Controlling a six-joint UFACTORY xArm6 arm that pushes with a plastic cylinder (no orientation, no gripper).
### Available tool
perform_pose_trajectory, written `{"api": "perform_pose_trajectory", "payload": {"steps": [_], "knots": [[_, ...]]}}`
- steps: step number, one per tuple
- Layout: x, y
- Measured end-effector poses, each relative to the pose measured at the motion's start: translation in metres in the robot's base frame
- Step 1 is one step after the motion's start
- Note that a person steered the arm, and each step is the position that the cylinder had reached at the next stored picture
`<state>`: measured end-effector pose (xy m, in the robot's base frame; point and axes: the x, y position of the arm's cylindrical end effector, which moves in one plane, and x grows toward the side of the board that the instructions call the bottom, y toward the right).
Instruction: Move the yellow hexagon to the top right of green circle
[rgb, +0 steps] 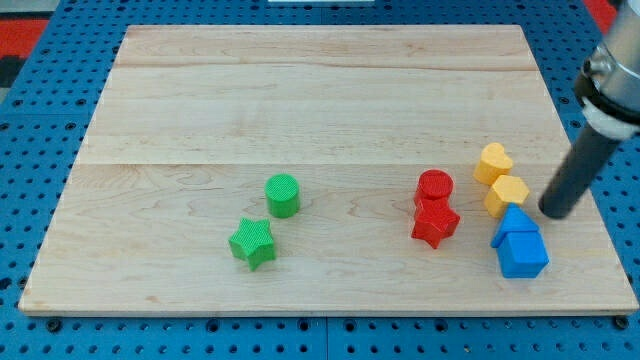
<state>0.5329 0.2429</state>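
The yellow hexagon sits on the wooden board at the view's right, just below a yellow heart. The green circle stands near the board's middle, far to the left of the hexagon. My tip is at the end of the dark rod, just right of the yellow hexagon and a little lower, with a small gap between them.
A green star lies below-left of the green circle. A red circle and a red star sit left of the hexagon. Two blue blocks lie right below it. The board's right edge is close.
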Motion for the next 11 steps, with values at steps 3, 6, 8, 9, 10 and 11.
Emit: {"api": "perform_pose_trajectory", "payload": {"steps": [3,6,8,9,10,11], "knots": [[-0.070,-0.048],[-0.130,-0.005],[-0.109,-0.181],[-0.110,-0.137],[-0.094,-0.209],[-0.079,-0.266]]}}
